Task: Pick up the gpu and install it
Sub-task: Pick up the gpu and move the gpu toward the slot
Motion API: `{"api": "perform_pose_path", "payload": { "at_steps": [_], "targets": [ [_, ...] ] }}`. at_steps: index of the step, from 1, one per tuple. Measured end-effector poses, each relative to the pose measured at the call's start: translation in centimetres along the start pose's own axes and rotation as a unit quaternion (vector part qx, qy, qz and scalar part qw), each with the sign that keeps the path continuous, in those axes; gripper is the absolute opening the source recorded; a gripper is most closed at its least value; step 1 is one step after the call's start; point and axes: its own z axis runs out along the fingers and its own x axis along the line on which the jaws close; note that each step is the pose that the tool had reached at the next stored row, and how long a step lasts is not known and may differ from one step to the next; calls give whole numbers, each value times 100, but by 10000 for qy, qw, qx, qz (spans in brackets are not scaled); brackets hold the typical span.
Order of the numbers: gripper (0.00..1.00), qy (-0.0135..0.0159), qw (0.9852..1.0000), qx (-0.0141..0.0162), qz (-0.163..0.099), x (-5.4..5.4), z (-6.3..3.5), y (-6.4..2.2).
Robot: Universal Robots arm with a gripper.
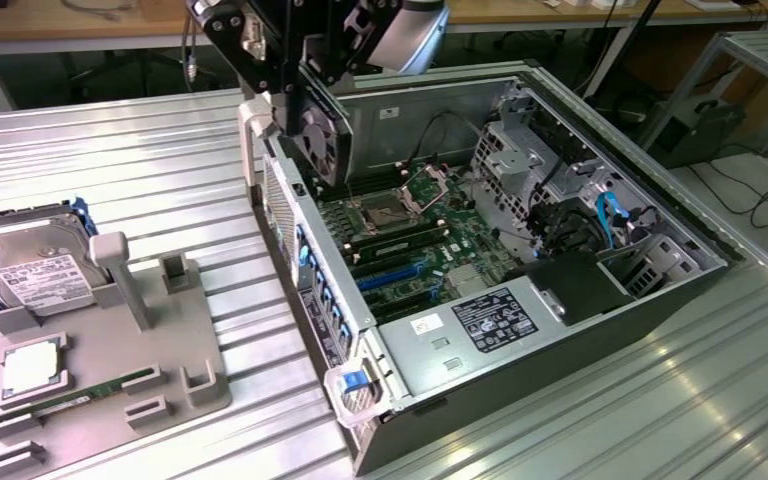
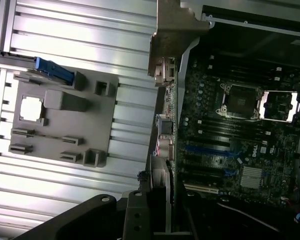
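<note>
The gpu (image 1: 327, 135) hangs upright and edge-on over the open computer case (image 1: 664, 262), near the case's rear wall, its round black fan facing the exterior view's left. My gripper (image 1: 312, 72) is shut on the card's upper part. In the wrist view the gpu (image 2: 173, 35) shows its metal end bracket and thin edge, running down to my gripper (image 2: 157, 212). The card is above the motherboard (image 1: 418, 235), clear of the blue expansion slots (image 1: 391, 275) (image 2: 210, 148).
A grey fixture (image 1: 157, 350) on the ribbed metal table at the exterior view's left holds a silver hard drive (image 1: 31, 270), a CPU (image 1: 31, 365) and a RAM stick (image 1: 77, 397). Drive cages and cables (image 1: 611, 215) fill the case's far side.
</note>
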Motion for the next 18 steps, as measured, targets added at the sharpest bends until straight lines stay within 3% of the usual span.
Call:
{"api": "perform_pose_path", "payload": {
  "at_steps": [18],
  "targets": [
    [28,1,10000,0,-32,-197,12,-33]
  ]
}}
